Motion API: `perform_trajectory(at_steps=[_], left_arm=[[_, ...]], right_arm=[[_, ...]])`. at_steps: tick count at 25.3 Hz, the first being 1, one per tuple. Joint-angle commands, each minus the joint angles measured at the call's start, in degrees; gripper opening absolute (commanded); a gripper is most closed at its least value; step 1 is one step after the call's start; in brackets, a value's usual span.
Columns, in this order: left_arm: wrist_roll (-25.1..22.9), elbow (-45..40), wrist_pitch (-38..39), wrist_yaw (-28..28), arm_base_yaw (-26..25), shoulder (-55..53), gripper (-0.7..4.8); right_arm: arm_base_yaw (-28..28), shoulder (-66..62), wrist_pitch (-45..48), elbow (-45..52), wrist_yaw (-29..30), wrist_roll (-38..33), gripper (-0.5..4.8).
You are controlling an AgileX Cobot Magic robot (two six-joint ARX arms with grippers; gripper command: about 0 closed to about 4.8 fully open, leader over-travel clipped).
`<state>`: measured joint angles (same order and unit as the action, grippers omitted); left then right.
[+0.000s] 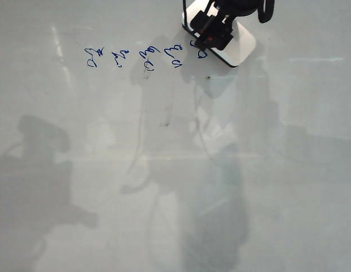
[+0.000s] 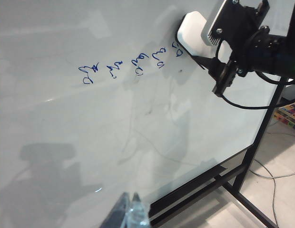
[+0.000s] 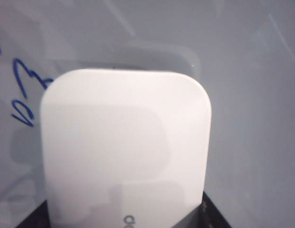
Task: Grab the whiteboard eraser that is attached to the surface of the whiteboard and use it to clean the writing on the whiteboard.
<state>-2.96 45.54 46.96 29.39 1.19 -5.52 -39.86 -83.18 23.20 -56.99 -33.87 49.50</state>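
The whiteboard [image 1: 107, 170] fills the exterior view. A row of blue writing [image 1: 147, 56] runs along its upper part, also in the left wrist view as the writing [image 2: 138, 64]. The white eraser [image 1: 240, 42] with a thin black edge lies against the board just right of the last scribble. My right gripper [image 1: 212, 35] is shut on the eraser [image 3: 126, 142], its black jaws on either side; some blue writing [image 3: 24, 95] shows beside it. My left gripper [image 2: 130, 197] hangs shut and empty, near the board's lower edge.
Tiny dark scuffs [image 1: 165, 123] mark the board below the writing. The left wrist view shows the board's black stand [image 2: 252, 156], cables on the floor [image 2: 276, 173] and a colourful object [image 2: 290, 114] off to the side.
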Motion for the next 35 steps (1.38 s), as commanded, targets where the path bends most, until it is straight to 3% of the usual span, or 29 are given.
perform_trajectory(at_steps=[1, 8, 15, 19, 22, 25, 31, 35], left_arm=[[0.0, 0.07, -0.7, 0.22, 0.02, -0.09, -0.02], [0.0, 0.07, -0.7, 0.22, 0.02, -0.09, -0.02], [0.0, 0.07, -0.7, 0.22, 0.02, -0.09, -0.02], [0.0, 0.07, -0.72, 0.22, 0.02, -0.09, -0.02], [0.0, 0.07, -0.72, 0.24, 0.02, -0.09, -0.02], [0.0, 0.07, -0.7, 0.2, 0.02, -0.09, -0.02], [0.0, 0.07, -0.72, 0.26, 0.02, -0.09, -0.02], [0.0, 0.07, -0.7, 0.22, 0.02, -0.09, -0.02]], right_arm=[[-0.09, -1.16, 3.93, -0.37, 2.84, -1.53, 1.79], [-0.09, -4.61, 8.41, -0.37, 4.57, -2.82, 1.79], [-0.63, -8.61, 8.96, -0.39, 10.05, -4.98, 1.79], [-1.07, -9.66, 9.11, -0.39, 8.74, -4.55, 1.79], [-1.22, -8.98, 12.07, -0.39, 0.98, -0.37, 1.79], [-1.25, -7.56, 13.6, -0.39, -2.64, 5.11, 1.79], [-1.22, -3.69, 13.53, -0.42, -1.79, 6.67, 1.79], [-0.28, -3.52, 12.79, -0.39, 3.28, 6.32, 1.79]])
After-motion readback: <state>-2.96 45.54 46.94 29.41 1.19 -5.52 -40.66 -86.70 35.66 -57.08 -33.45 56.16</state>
